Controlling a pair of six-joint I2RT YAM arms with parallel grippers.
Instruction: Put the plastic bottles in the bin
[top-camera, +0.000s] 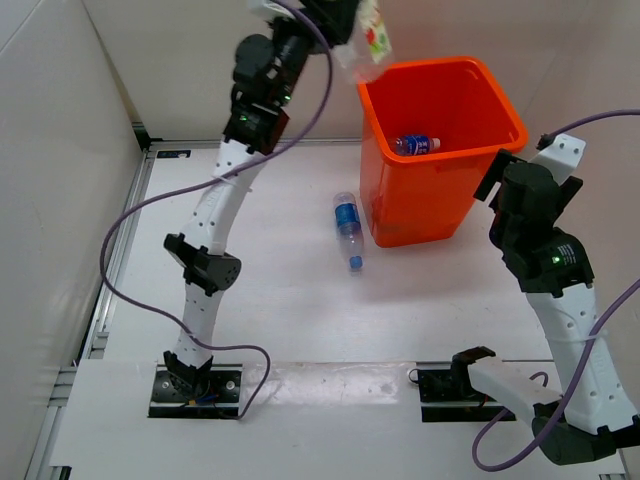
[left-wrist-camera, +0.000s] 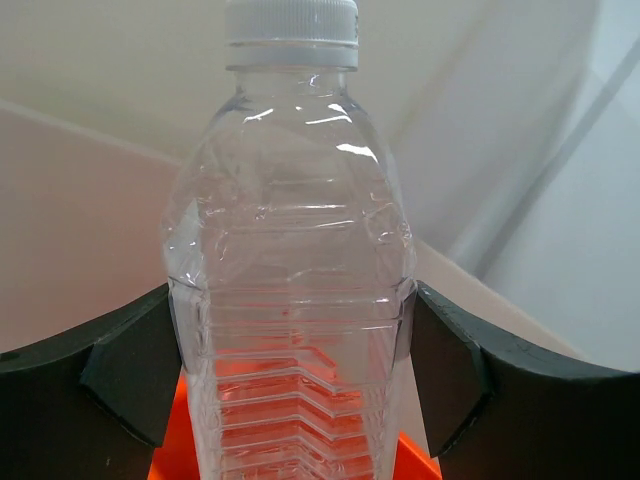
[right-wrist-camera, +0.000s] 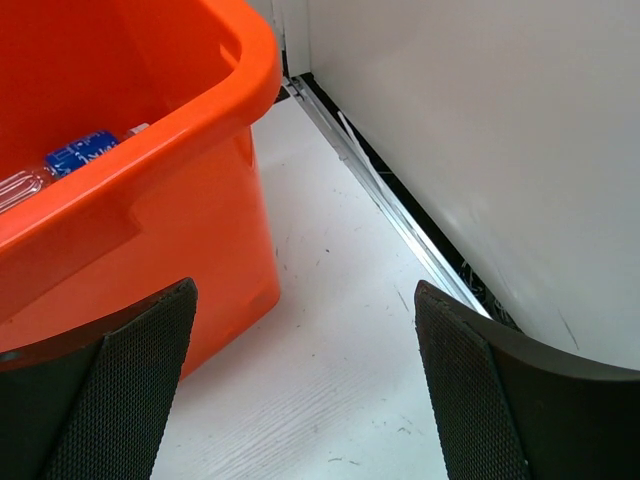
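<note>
Pinching a bottle (left-wrist-camera: 295, 250) in my left gripper (left-wrist-camera: 295, 370) above the bin (top-camera: 420, 72), upper centre, to drop; right gripper (right-wrist-camera: 300, 385) spread.

You're in a robot lab test cell: plain white panel walls (top-camera: 60, 120), aluminium frame rail (right-wrist-camera: 400, 220), black arm base plates (top-camera: 195, 392) bolted to a white tabletop (top-camera: 300, 310).

A white desk (top-camera: 290, 310) is enclosed by a left wall panel (top-camera: 60, 150) and a back wall panel (top-camera: 180, 70), both white. A metal rail (top-camera: 115, 270) is set along the desk's left edge. In the right wrist view, a second rail (right-wrist-camera: 400, 225) is seen where the desk meets a right wall panel (right-wrist-camera: 480, 150).
</note>
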